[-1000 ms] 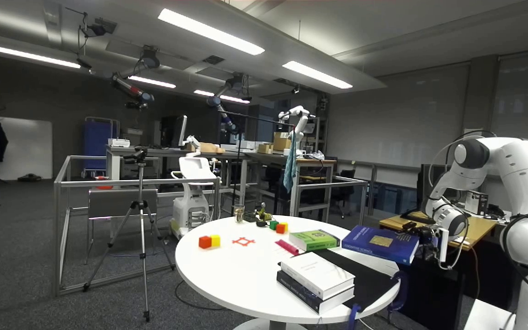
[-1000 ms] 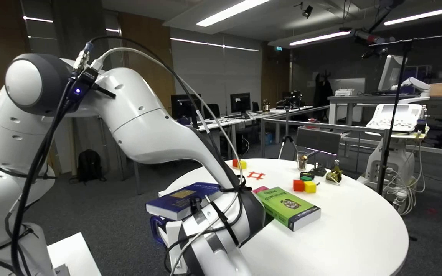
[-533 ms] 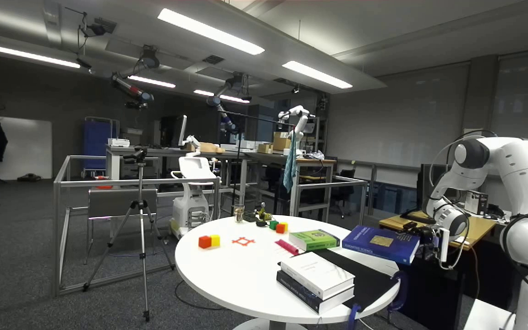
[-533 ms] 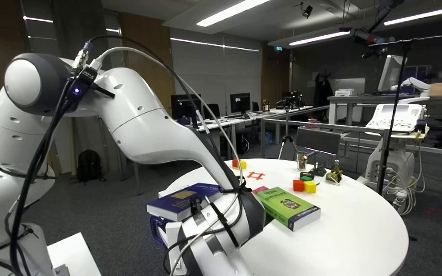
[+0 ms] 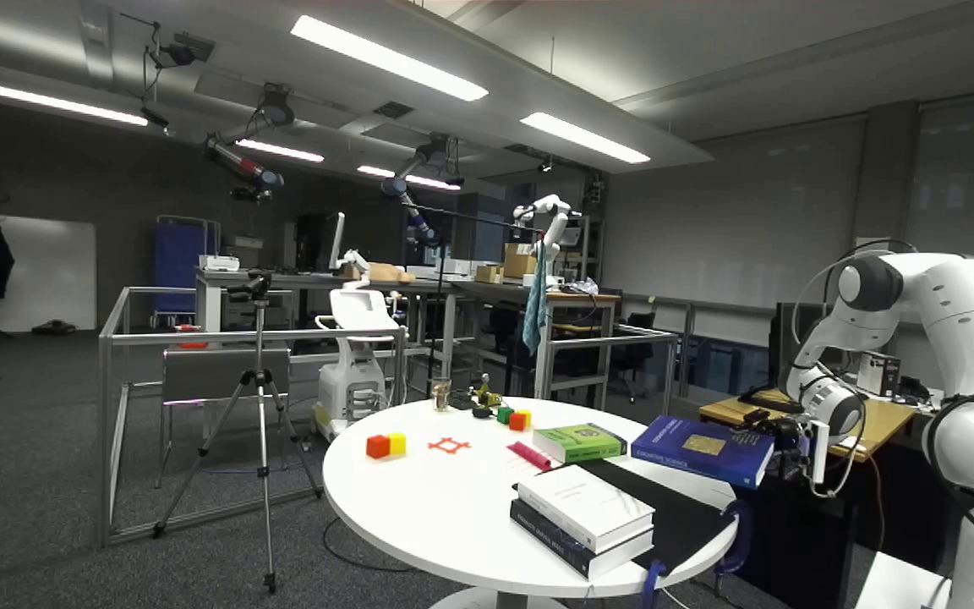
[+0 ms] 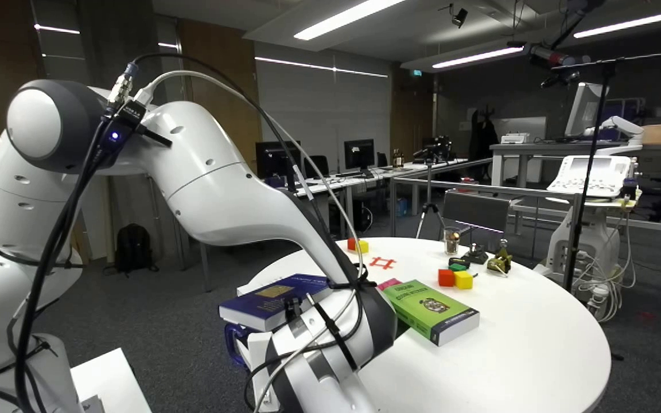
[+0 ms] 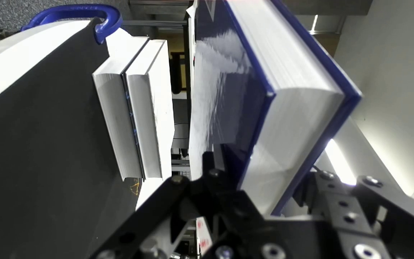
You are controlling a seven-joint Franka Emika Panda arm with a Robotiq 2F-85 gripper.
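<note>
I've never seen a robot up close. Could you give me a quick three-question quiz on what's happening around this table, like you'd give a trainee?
1. What is the end effector, the part that grasps, holding?
2. True or false: the white book lies on top of a dark book.
3. How many red cubes stand on the white table?

Key:
1. A blue book.
2. True.
3. Two.

A: Exterior cameras?

B: Both wide, sharing the table (image 5: 428,507), seen from above its top. In an exterior view: set back, arm (image 5: 973,330) at right edge. In an exterior view: set close, arm filling the left, facing far monitors (image 6: 359,155).

A: Wrist?

B: Rolled sideways, ceiling light (image 7: 340,162) at right; looks past the jaws at the blue book (image 7: 286,118), very near.
</note>
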